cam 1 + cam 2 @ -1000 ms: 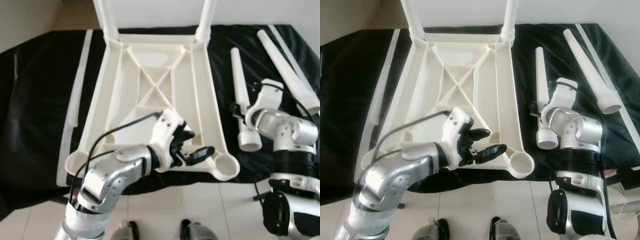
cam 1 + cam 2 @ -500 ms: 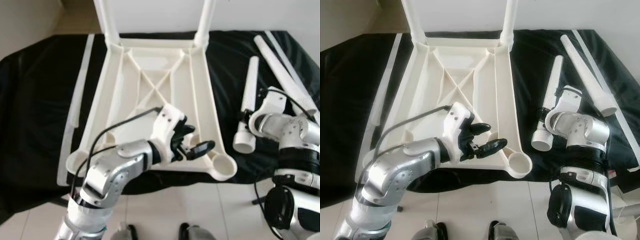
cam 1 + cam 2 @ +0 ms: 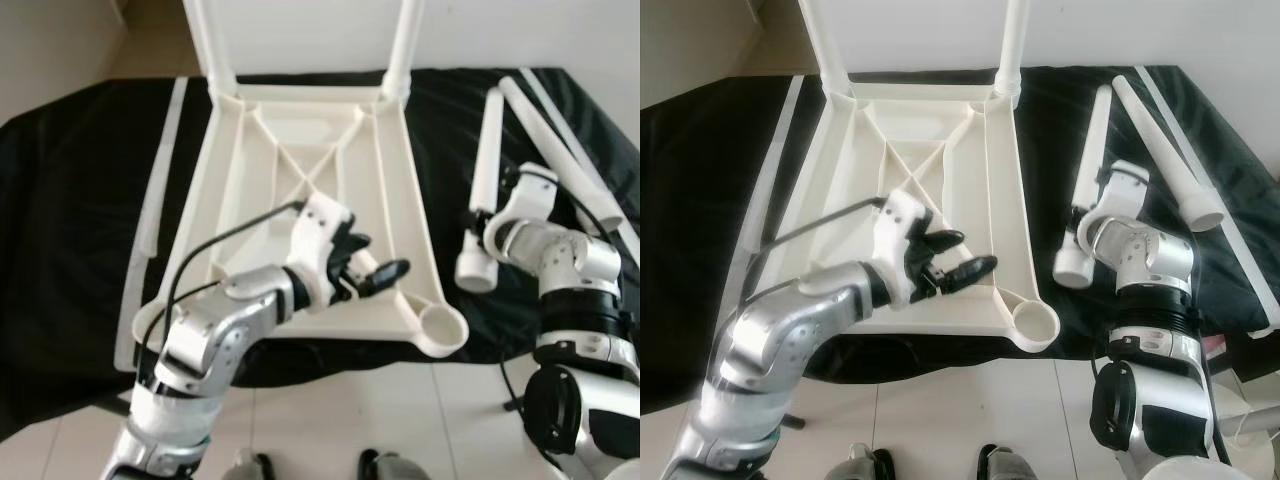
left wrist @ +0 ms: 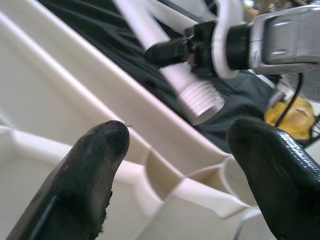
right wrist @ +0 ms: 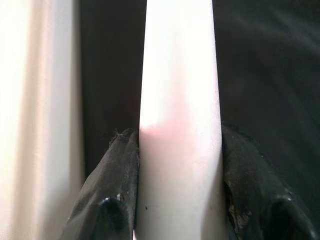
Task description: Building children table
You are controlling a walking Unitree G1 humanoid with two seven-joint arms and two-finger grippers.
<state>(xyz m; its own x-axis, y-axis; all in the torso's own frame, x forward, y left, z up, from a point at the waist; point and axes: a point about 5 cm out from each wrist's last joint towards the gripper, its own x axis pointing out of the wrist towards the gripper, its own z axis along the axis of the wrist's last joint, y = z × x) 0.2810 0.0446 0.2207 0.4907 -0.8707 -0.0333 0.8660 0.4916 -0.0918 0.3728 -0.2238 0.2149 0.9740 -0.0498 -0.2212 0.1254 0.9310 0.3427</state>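
Note:
The white plastic table top (image 3: 300, 130) lies upside down on a black cloth, with two legs fitted at its far corners. Its near right corner socket (image 3: 441, 331) stands empty. My left gripper (image 3: 368, 262) hovers open over the near right ribs of the table top, with nothing between its fingers (image 4: 95, 170). My right gripper (image 3: 487, 218) is shut on a loose white table leg (image 3: 485, 150), right of the table top. The leg's threaded end (image 3: 473, 272) points toward me, near the empty socket. A second loose leg (image 3: 555, 140) lies farther right.
The black cloth (image 3: 70, 200) covers the work area. A long white strip (image 3: 160, 180) lies along the table top's left side. Pale floor tiles (image 3: 400, 420) run along the near edge. A white wall stands behind the fitted legs.
My right gripper has swung the leg so that its threaded end sits closer to the table top's near right corner. My left gripper has drawn a little farther in over the ribs.

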